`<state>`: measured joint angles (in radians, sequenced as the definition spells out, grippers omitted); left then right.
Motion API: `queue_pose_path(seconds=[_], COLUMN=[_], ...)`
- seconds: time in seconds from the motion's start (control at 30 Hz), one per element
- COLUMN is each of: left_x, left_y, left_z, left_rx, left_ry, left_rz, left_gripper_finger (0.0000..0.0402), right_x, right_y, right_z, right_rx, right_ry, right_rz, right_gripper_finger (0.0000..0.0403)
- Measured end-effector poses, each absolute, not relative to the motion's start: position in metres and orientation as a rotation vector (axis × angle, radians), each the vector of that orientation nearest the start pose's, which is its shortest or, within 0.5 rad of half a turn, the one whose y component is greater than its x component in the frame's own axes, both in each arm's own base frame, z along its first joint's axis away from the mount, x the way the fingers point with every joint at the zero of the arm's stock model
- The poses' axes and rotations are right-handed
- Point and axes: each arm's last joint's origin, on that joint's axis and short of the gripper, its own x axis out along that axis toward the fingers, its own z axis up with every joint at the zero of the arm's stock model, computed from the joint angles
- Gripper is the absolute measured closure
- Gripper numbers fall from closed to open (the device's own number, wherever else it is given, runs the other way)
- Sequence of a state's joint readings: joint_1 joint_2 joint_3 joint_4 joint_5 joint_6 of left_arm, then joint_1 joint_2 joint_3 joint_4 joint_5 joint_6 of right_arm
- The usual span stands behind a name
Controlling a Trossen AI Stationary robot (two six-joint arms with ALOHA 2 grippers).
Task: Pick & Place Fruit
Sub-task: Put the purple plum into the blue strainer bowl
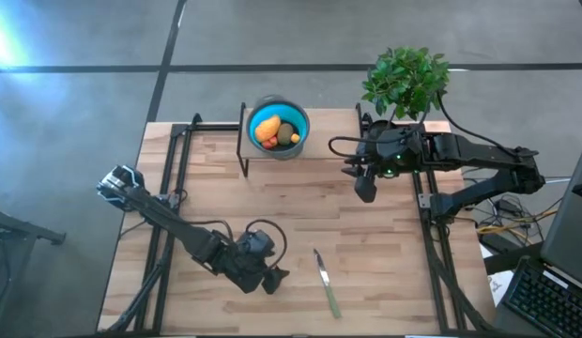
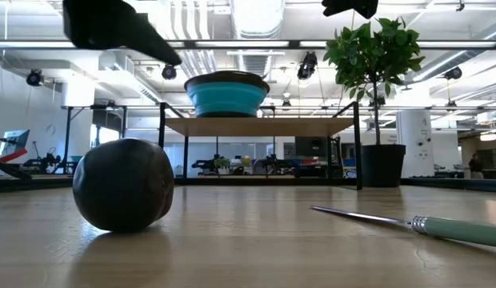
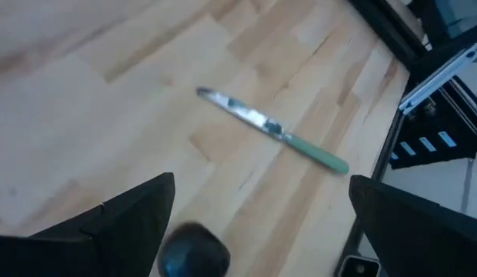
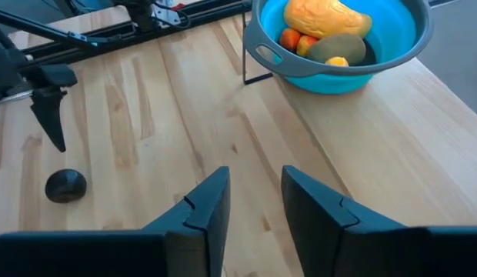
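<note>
The black round fruit [image 2: 122, 184] rests on the table near its near edge. It also shows in the left wrist view [image 3: 194, 250] and the right wrist view [image 4: 66, 185]. My left gripper [image 3: 259, 185] hovers well above it, open wide, with no contact; from above [image 1: 269, 279] it hides the fruit. The blue bowl [image 1: 279, 127] holds the orange-yellow fruit [image 4: 323, 17], the olive-brown one [image 4: 336, 48], the tiny red one [image 4: 291, 38] and the tiny orange one [image 4: 338, 61]. My right gripper [image 4: 254, 185] hangs nearly closed and empty above the table's far right [image 1: 364, 191].
The green-handled knife [image 1: 326, 282] lies on the table to the right of the black fruit, its blade toward the far edge. In the low view the bowl stands on a raised wooden shelf [image 2: 256, 126] with a black frame. A potted plant [image 1: 406, 80] stands at the far right corner.
</note>
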<state>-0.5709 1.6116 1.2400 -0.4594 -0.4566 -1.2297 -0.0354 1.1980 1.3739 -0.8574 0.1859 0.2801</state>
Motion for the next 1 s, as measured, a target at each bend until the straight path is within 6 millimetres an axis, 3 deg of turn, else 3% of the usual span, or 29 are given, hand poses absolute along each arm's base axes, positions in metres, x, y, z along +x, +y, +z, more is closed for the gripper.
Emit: queue_pose_path(seconds=[0.67, 1.0], left_x=[0.293, 0.293], left_y=[-0.177, -0.177], left_z=[0.246, 0.237], left_rx=[-0.896, -0.885], left_ry=[0.786, 0.818], left_rz=[0.454, 0.5], left_gripper_finger=[0.0007, 0.0007], right_x=[0.229, 0.229], right_y=[-0.014, -0.014], right_z=[0.391, 0.391], right_rx=[0.188, 0.171], right_ry=[0.649, 0.651], right_rz=[-0.297, -0.291], right_gripper_finger=[0.0328, 0.032])
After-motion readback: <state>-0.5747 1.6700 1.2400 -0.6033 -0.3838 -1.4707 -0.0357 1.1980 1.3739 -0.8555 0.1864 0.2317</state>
